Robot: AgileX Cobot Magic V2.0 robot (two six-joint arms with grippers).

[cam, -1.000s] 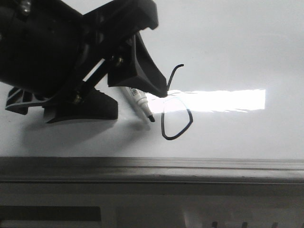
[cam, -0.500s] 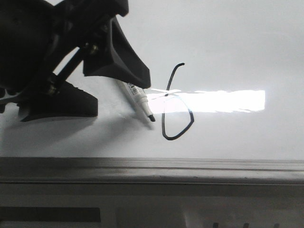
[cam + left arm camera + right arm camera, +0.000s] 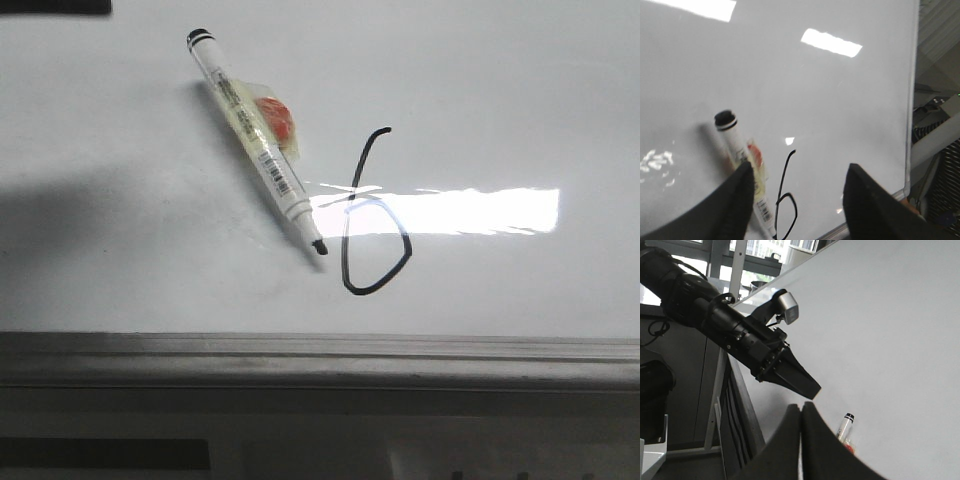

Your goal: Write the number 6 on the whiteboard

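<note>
The number 6 (image 3: pixel 368 220) is drawn in thin black line on the whiteboard (image 3: pixel 500 90), near its front frame. It also shows in the left wrist view (image 3: pixel 784 200). A white marker (image 3: pixel 258 143) with a red tag lies flat on the board just left of the 6, its tip near the loop. It shows in the left wrist view (image 3: pixel 735 145) and the right wrist view (image 3: pixel 845 426) too. My left gripper (image 3: pixel 797 177) is open and empty, held above the marker and the 6. My right gripper (image 3: pixel 801 407) is shut and empty, off to the side.
The grey metal frame strip (image 3: pixel 320 355) runs along the board's front edge. A bright rectangular glare (image 3: pixel 450 210) lies across the 6's loop. My left arm (image 3: pixel 730 335) reaches over the board in the right wrist view. Stands and clutter sit beyond the board's edge (image 3: pixel 935 140).
My left gripper has let go of the marker and drawn back up and left, almost out of the front view. The marker now lies uncovered on the board. The 6 is unchanged.
</note>
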